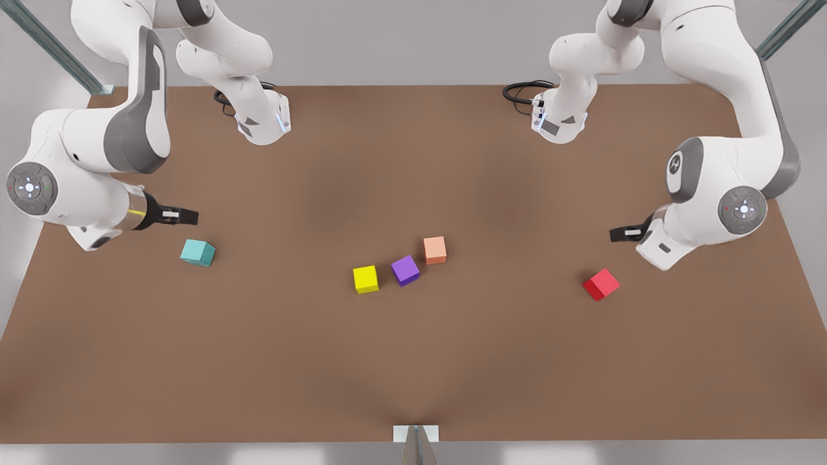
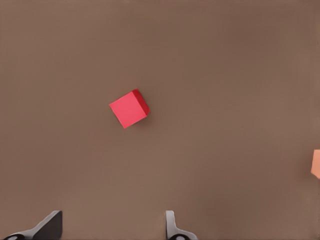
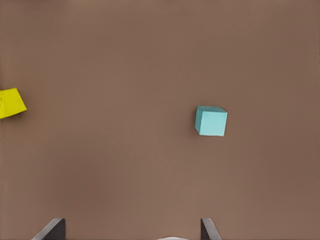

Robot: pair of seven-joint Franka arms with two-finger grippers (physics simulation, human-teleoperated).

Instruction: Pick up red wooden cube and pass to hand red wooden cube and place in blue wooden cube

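Observation:
The red wooden cube lies on the brown table toward the front view's right. My left gripper hovers above the table just behind it, open and empty, its two fingertips wide apart. The blue wooden cube, teal in colour, rests toward the front view's left. Close behind that cube my right gripper hangs open, holding nothing.
A yellow cube, a purple cube and a salmon-orange cube cluster mid-table between the two arms. Both arm bases stand at the table's back edge. Bare table stretches along the front.

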